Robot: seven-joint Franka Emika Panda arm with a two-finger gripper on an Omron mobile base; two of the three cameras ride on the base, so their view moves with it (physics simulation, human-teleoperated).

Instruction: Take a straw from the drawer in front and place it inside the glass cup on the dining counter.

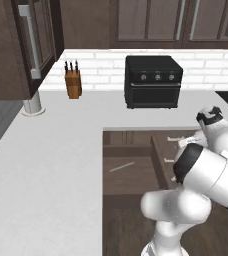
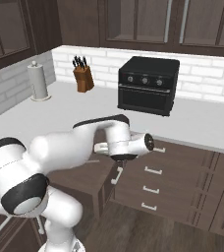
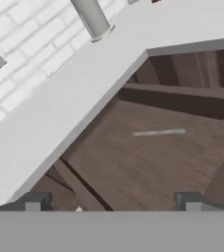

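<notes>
while the drawer (image 3: pixel 133 162) stands pulled out under the white worktop (image 1: pixel 46 165), you see the straw (image 3: pixel 159 132) lying flat on its wooden floor, alone, near the middle. in the hand view it sits ahead of the gripper (image 3: pixel 113 203), up the picture and a little toward the right fingertip, its long axis running across, roughly parallel to the line between the two tips. the jaws stand wide and hold nothing. judge that you must descend forward and turn the wrist so the fingers straddle the thin tube. the drawer's back wall and the worktop edge crowd the approach; the toaster oven (image 1: pixel 153 81), knife block (image 1: pixel 73 80) and paper towel roll (image 2: pixel 38 81) stand well clear.
</notes>
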